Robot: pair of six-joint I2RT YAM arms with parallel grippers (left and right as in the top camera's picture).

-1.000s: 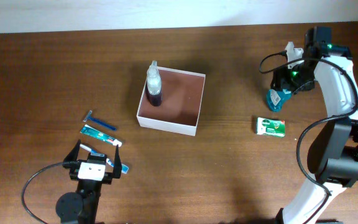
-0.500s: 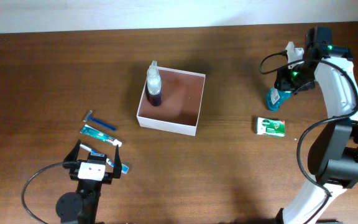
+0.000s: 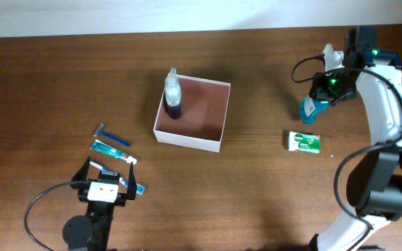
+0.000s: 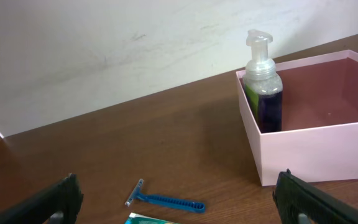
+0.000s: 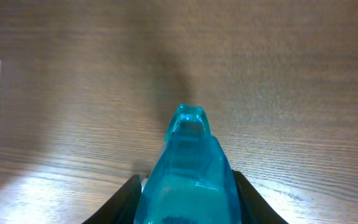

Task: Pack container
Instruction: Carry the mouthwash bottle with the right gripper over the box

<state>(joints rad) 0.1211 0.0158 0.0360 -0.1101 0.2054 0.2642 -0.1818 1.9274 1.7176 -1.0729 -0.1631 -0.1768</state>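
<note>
The container (image 3: 218, 111), a square white box with a pinkish inside, sits mid-table and holds an upright pump bottle (image 3: 172, 94); both show in the left wrist view, container (image 4: 309, 149), bottle (image 4: 263, 81). My right gripper (image 3: 317, 100) at the far right is shut on a translucent blue object (image 3: 308, 111), which fills the right wrist view (image 5: 190, 174) between the two fingers (image 5: 188, 202), above the wood. My left gripper (image 3: 107, 189) rests open and empty near the front left, its fingers at the edges of the left wrist view (image 4: 179, 199).
A blue razor (image 3: 114, 137), a green toothpaste tube (image 3: 112, 150) and a small blue item (image 3: 132, 186) lie at the front left. The razor also shows in the left wrist view (image 4: 163, 200). A green box (image 3: 304, 142) lies right of the container.
The right gripper with the blue object has shifted slightly up and away from the table's front. The left arm has not moved.
</note>
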